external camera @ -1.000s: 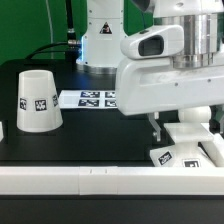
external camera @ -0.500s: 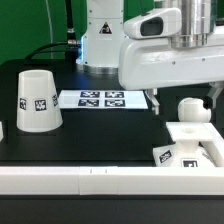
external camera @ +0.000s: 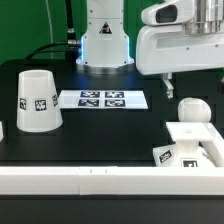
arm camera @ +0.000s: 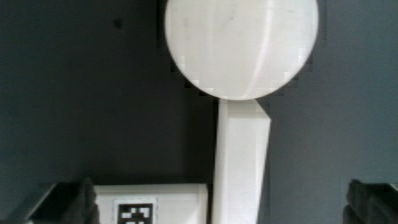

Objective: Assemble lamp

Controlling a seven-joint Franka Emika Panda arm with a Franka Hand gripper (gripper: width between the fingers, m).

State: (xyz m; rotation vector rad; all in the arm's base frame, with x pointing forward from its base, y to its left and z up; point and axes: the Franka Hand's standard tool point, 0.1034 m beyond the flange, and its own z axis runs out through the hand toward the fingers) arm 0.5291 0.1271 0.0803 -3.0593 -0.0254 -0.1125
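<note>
The white round-headed bulb [external camera: 191,111] sits behind the flat square base [external camera: 200,150] at the exterior view's right. The tapered shade [external camera: 37,100] stands mouth down at the left, well apart from them. My gripper [external camera: 195,84] hangs above the bulb, open and empty. In the wrist view the bulb's head [arm camera: 240,45] is at the top, and a white side rail runs down beside the tagged base [arm camera: 151,205]. The two dark fingers [arm camera: 63,205] stand wide on either side of the rail and the tagged base, not touching them.
The marker board [external camera: 103,99] lies flat between the shade and the bulb. A white rail [external camera: 80,180] runs along the table's front edge. The robot's base [external camera: 103,40] stands at the back.
The arm has risen and shifted toward the exterior view's right, uncovering the bulb. The bulb stays behind the base. The shade has not moved.
</note>
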